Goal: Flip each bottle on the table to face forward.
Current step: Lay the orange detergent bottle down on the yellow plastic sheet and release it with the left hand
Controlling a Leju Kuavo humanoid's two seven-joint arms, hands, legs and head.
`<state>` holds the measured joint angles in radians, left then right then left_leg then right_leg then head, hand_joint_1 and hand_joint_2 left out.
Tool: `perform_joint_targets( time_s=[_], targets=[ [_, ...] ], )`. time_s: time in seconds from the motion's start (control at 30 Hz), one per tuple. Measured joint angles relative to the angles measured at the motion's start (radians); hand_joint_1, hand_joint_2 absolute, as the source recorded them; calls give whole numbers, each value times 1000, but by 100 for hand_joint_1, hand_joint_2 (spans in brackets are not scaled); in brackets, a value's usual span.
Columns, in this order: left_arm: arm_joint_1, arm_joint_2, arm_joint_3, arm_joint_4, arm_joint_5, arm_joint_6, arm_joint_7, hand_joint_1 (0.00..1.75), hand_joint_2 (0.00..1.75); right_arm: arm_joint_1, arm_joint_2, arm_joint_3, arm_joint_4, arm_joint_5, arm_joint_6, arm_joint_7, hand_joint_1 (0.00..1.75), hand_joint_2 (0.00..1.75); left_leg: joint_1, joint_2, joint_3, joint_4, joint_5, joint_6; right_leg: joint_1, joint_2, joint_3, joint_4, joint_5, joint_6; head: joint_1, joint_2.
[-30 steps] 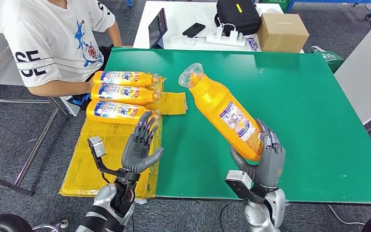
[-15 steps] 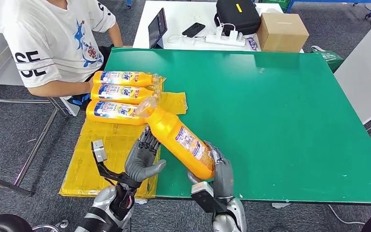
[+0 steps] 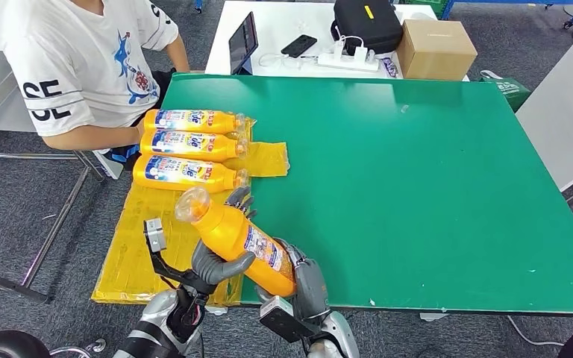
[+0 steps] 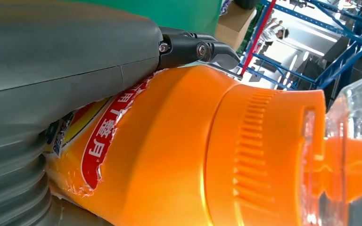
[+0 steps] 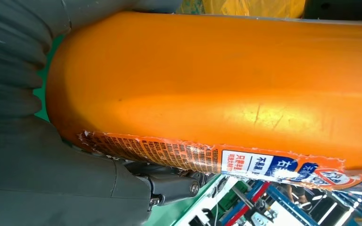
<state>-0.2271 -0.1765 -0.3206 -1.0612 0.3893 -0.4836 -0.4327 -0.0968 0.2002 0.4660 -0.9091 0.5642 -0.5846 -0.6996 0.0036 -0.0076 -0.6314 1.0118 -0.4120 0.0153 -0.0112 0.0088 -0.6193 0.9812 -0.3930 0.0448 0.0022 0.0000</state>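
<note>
Both hands gripped one bottle (image 3: 233, 237): right hand (image 3: 307, 277) at its base, left hand (image 3: 220, 257) around its middle, tilted above the bench's (image 3: 433, 164) near-left edge. Three bottles (image 3: 188, 145) lay on a yellow sheet (image 3: 157, 239) beside a person (image 3: 82, 63).

Held bottle (image 3: 240, 240): orange, clear cap, red-white-blue label
Desk (image 3: 433, 171): green
Sheet (image 3: 149, 239): yellow
Hands (image 3: 220, 257): grey
Box (image 3: 435, 49): brown

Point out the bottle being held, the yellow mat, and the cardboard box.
held bottle (image 3: 233, 233), head view, on its orange body just below the neck.
yellow mat (image 3: 142, 257), head view, on its bare near part.
cardboard box (image 3: 434, 46), head view, on its top face.
</note>
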Motion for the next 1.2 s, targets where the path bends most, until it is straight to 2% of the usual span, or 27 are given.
perform_joint_targets(
  time_s=[0.73, 0.87, 1.07, 1.2],
  targets=[
    [0, 3, 0, 9, 0, 0, 0, 0, 175, -13, 2, 8, 34, -1, 0, 0, 175, 175, 0, 0, 0, 0, 0, 0, 0, 0, 0, 0, 0, 0, 0, 0],
    [0, 3, 0, 10, 0, 0, 3, 175, 175, -14, 2, 8, 37, 3, -3, 4, 172, 175, 0, 0, 0, 0, 0, 0, 0, 0, 0, 0, 0, 0, 0, 0],
    [0, 23, -8, 29, 8, 21, 52, 175, 175, -42, 22, -13, 107, 166, -109, 54, 165, 175, 0, 2, 0, 0, 0, 0, 0, 0, -1, 0, 0, 0, 0, 0],
    [0, 35, -17, 39, 10, 31, 53, 175, 175, -54, 45, -66, 139, 252, -117, 50, 168, 175, 0, 2, 0, 0, 0, 0, 0, 0, -1, 0, 0, 0, 0, 0]
  ],
)
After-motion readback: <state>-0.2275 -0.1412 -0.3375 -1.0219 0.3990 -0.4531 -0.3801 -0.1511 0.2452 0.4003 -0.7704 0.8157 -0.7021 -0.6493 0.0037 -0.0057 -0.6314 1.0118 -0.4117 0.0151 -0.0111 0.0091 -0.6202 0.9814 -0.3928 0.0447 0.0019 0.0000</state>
